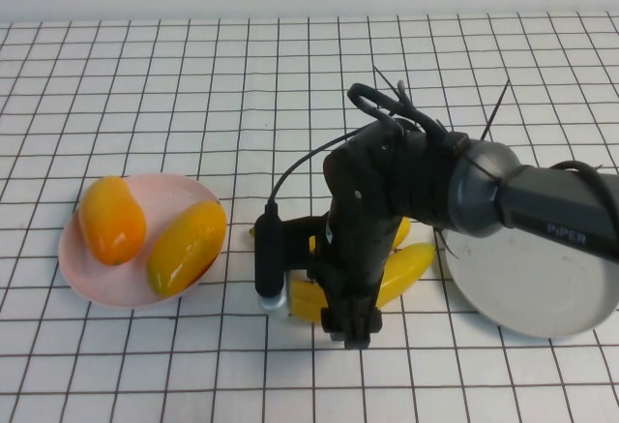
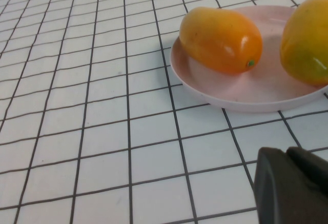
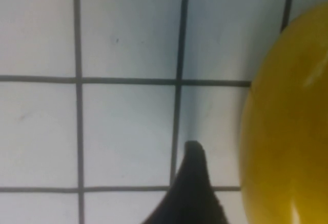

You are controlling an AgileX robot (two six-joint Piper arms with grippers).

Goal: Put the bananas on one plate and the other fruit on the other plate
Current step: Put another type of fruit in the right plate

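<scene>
- Right gripper low over the gridded tabletop at centre, between the two plates, fingers spread apart, holding nothing; the bananas lie right under it on the table, touching or nearly so.
- Left gripper closed and empty, seen only in its own wrist view, near the pink plate.
- Bananas mostly hidden by the right arm; only yellow curved ends show, one reaching toward the grey-blue plate at right. Cannot tell how they overlap.
- Right wrist view: one smooth yellow surface beside a dark fingertip.
- Two mango-like fruits on the pink plate at left: the orange one farther left, the yellow-orange one beside it, red-tinged underneath.
</scene>
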